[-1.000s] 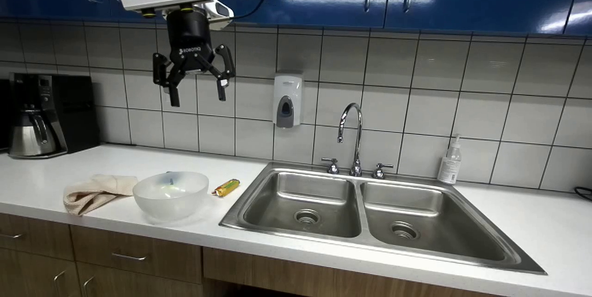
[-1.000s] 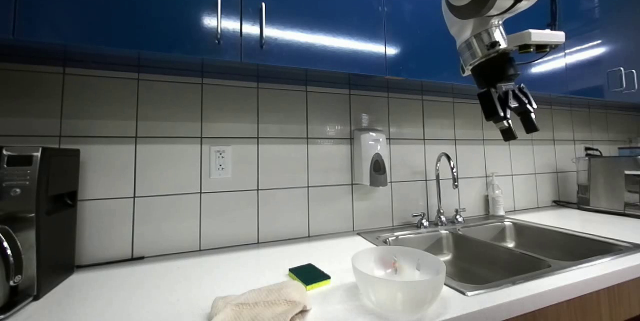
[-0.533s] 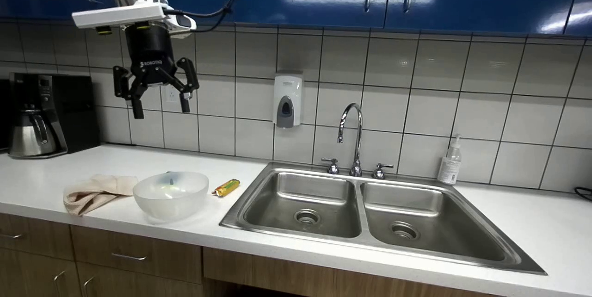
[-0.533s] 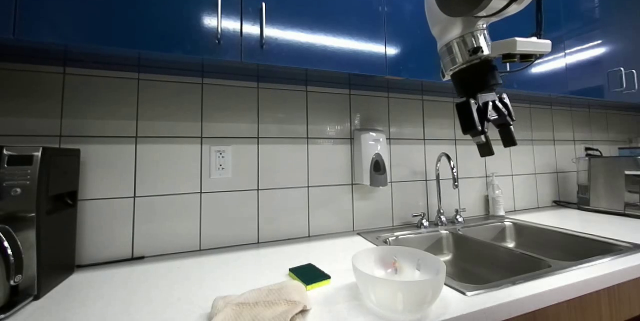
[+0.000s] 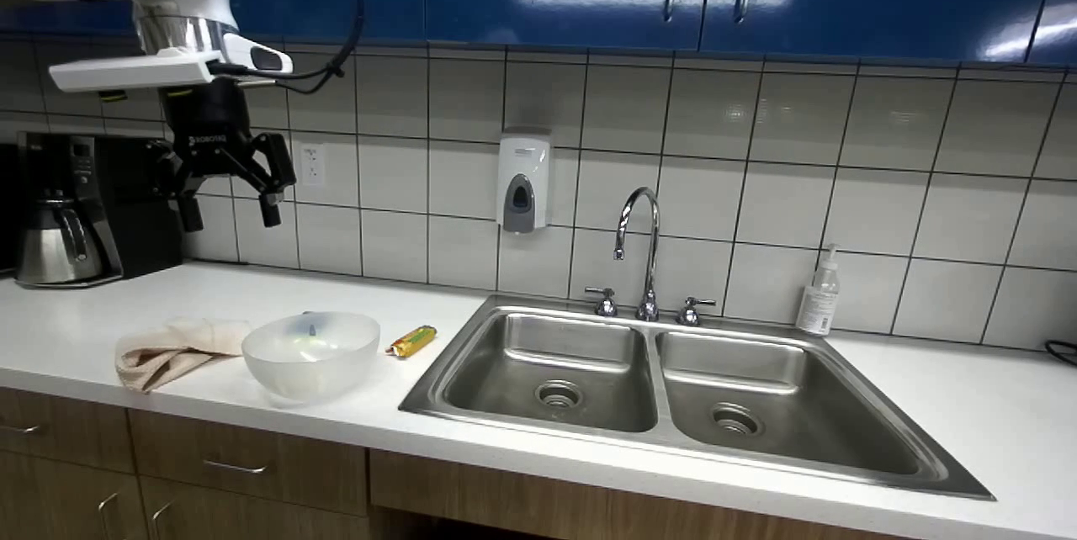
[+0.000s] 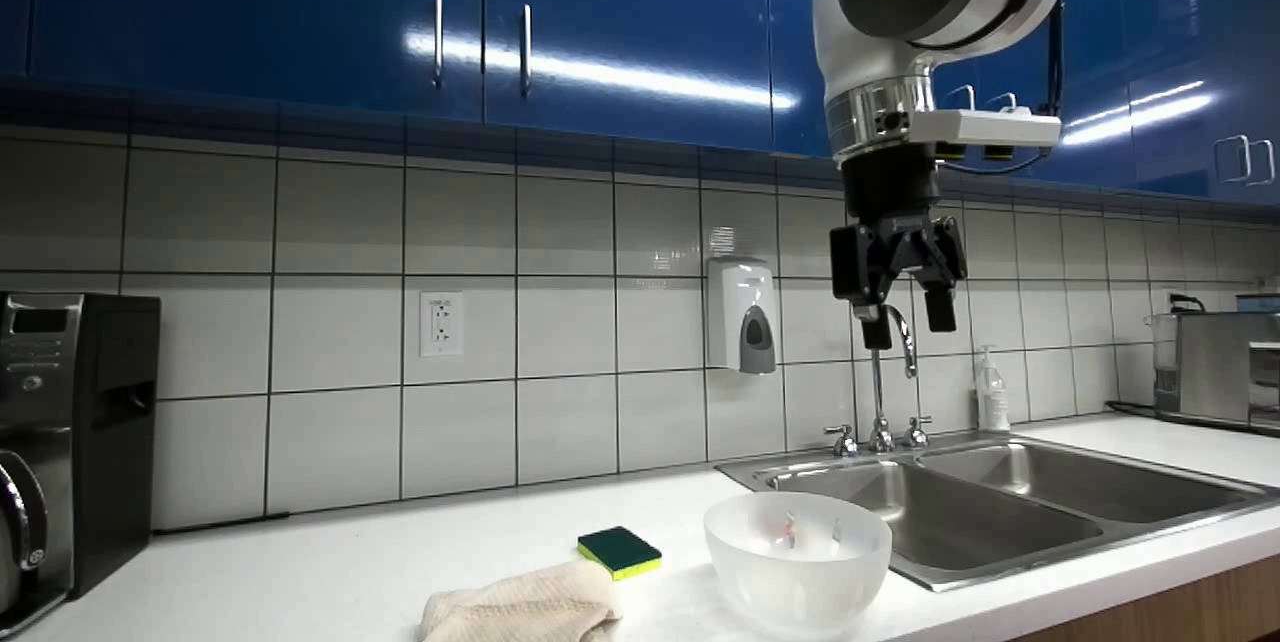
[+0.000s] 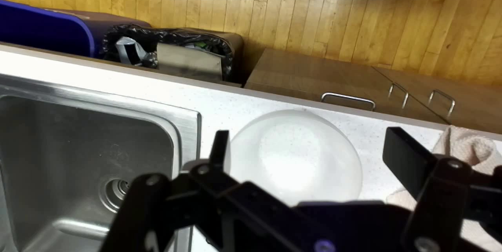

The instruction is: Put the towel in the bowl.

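Wrist view: a frosted, translucent round bowl point(image 7: 294, 154) stands on the white speckled tabletop point(image 7: 221, 114), its inside a pale, glaring surface, its lower rim hidden by the black two-fingered gripper point(image 7: 310, 150). Those fingers are spread wide apart, well above the tabletop in both exterior views. Just beside the bowl, outside it, lies the crumpled cream cloth towel point(image 6: 530, 607), cut off by the bottom edge in an exterior view and partly covered by a finger in the wrist view. Coloured smudges point(image 5: 311, 330) show in the bowl's cloudy wall in both exterior views; whether they lie inside or shine through from behind is hard to tell there. A rectangular green-and-yellow sponge point(image 6: 618, 552) lies near the towel, and a slim yellow wrapped packet point(image 5: 412, 341) between the bowl and the double-basin stainless steel sink point(image 5: 663, 397). Beyond the tabletop's edge, a black-lined brown bin point(image 7: 235, 46) holds flat tan card point(image 7: 188, 60) and crumpled wrappings point(image 7: 131, 50) too muddled to name, its near side hidden; a dark blue container point(image 7: 39, 28) is cut off at the left. A steel carafe point(image 5: 52, 258) stands in the black coffee maker point(image 5: 135, 203), its contents out of sight.
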